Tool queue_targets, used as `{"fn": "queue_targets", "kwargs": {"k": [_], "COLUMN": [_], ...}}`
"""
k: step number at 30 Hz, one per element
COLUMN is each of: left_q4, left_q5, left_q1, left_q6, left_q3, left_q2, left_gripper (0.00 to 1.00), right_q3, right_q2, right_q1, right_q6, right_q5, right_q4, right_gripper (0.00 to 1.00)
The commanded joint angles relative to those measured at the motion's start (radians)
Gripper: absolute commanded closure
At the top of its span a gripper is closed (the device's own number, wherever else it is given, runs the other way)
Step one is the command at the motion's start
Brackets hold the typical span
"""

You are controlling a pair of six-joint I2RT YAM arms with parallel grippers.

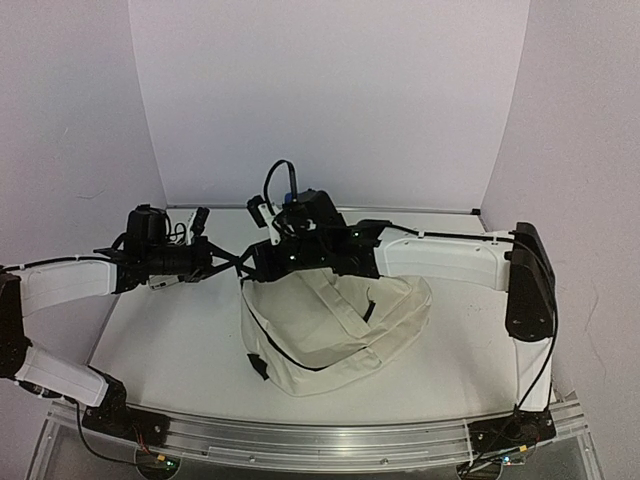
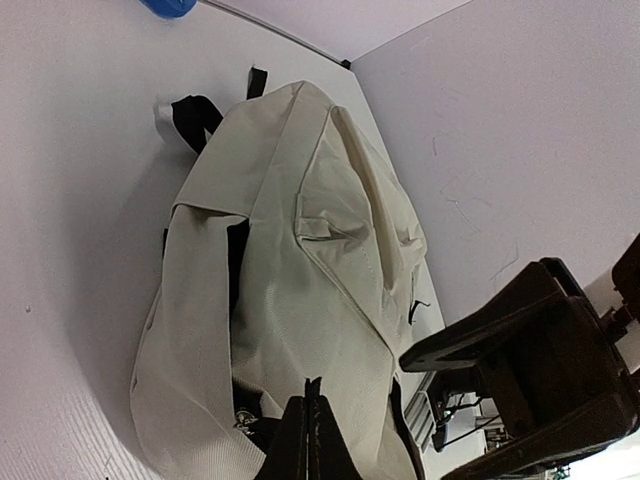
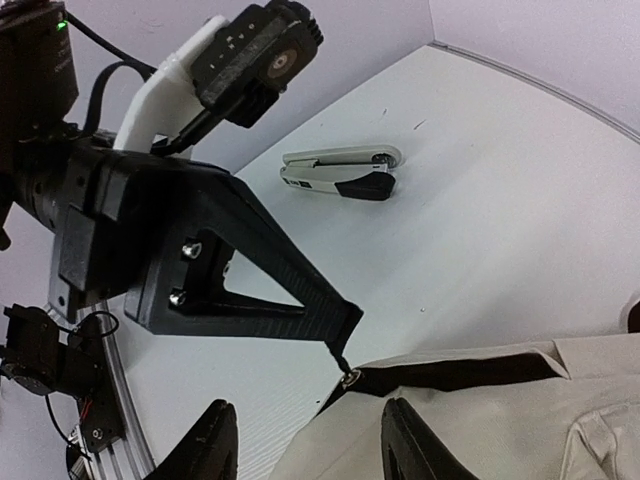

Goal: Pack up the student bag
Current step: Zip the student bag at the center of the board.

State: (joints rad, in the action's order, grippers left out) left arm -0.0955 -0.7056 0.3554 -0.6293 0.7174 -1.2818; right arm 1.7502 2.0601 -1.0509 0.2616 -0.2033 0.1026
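Note:
The student bag (image 1: 335, 325) is a cream fabric backpack with black straps, lying on the white table at the centre. It fills the left wrist view (image 2: 300, 260) and shows at the bottom right of the right wrist view (image 3: 480, 420). My left gripper (image 1: 243, 263) is at the bag's left end, shut (image 2: 313, 388) on the black zipper pull (image 3: 347, 374), with the strap taut beside it. My right gripper (image 3: 310, 440) is open, hovering just above that same corner of the bag, with its fingers (image 3: 214, 442) on either side of the zipper end. It holds nothing.
A white and black stapler (image 3: 340, 172) lies on the table behind the left gripper. A blue object (image 2: 168, 6) sits near the back wall beyond the bag. The right arm (image 1: 440, 258) reaches across above the bag. The metal rail (image 1: 320, 440) runs along the near edge.

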Motion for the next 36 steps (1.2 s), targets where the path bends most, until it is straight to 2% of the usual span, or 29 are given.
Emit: {"fn": "queue_targets", "kwargs": {"k": [1,15,21,25,29,32,33,36], "left_q4": [-0.050,-0.038,-0.031,-0.021,0.004,0.069,0.079,0.059], "left_q5": [-0.036,-0.040,-0.035,-0.023,0.037,0.148,0.189,0.249], "left_q1": [0.004,0.010,0.012,0.013,0.014,0.019,0.021,0.029], "left_q6": [-0.010,-0.010,-0.010,-0.008,-0.011,-0.008,-0.012,-0.041], "left_q3": [0.017,0.018,0.019,0.020,0.019,0.011,-0.001,-0.057], "left_q2": [0.052,0.057,0.063,0.068,0.079,0.105,0.118,0.162], "left_gripper": [1.00,1.00,1.00,1.00,0.87,0.48,0.40,0.30], "right_q3": [0.052,0.148,0.188,0.186,0.148,0.119,0.108,0.086], "right_q2": [0.079,0.185,0.216,0.216,0.192,0.167,0.160,0.140], "right_q1": [0.022,0.044,0.044,0.043,0.044,0.043,0.044,0.045], "right_q6": [-0.083,-0.152,-0.159,-0.155,-0.119,-0.078,-0.068,-0.026], "right_q5": [-0.125,-0.194,-0.190,-0.176,-0.105,-0.028,-0.012,0.025], "right_q4": [-0.050,-0.083,-0.086,-0.094,-0.143,-0.165,-0.170,-0.182], "right_gripper": [0.57,0.70,0.82,1.00,1.00,1.00,1.00,1.00]}}
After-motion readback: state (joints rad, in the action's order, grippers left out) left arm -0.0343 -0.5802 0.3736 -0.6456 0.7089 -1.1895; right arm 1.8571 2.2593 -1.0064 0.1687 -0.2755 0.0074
